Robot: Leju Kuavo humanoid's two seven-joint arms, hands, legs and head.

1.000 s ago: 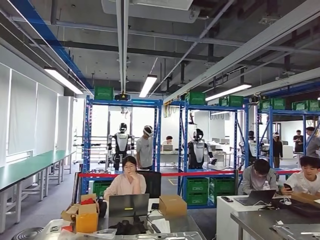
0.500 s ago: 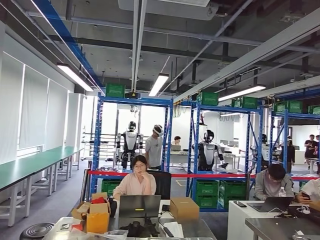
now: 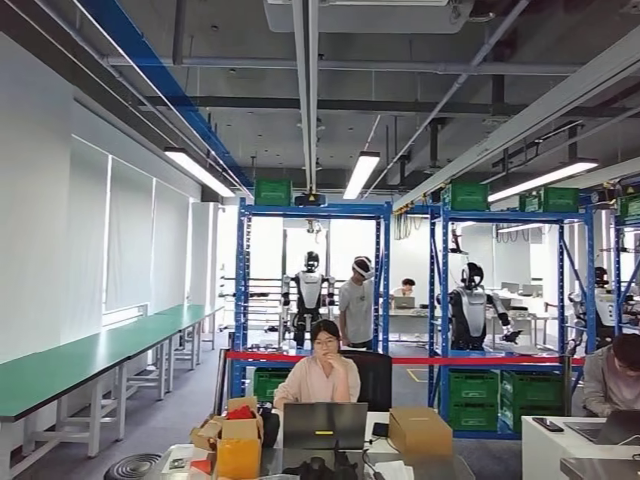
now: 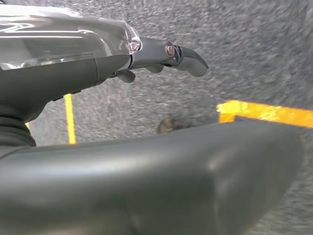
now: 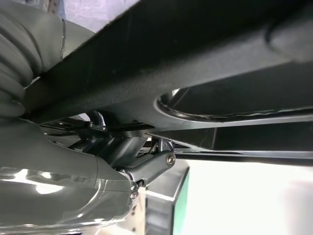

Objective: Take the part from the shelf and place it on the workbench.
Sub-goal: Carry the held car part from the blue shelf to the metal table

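Left hand (image 4: 110, 68): fingers (image 4: 184, 55) stretched out, apart from the thumb, nothing in it; it hangs over grey floor (image 4: 239, 58) marked with yellow tape (image 4: 265, 112). Right hand (image 5: 92, 176): clamped on the part (image 5: 184, 63), a flat black piece with a rounded cutout, fingers (image 5: 151, 166) against one face and the grey cover on the other side, so the part is in the right hand, not on any bench. In the head view, the desk (image 3: 275, 465) sits at the bottom: laptop (image 3: 324, 425) mid-desk, open yellow carton (image 3: 238, 445) at the left end, closed brown box (image 3: 420, 432) toward the right end. A seated person (image 3: 323, 375) is at the desk's far edge behind the laptop; another person (image 3: 615, 375) sits at a white table on the right. Behind them is a red barrier tape (image 3: 483, 360), then blue shelving (image 3: 313, 212) with green crates (image 3: 472, 387) on the low level. Beyond the shelving are three humanoid robots (image 3: 309, 295) (image 3: 472, 310) and a standing person (image 3: 358, 310). Green-topped benches (image 3: 90, 355) run along the left wall.
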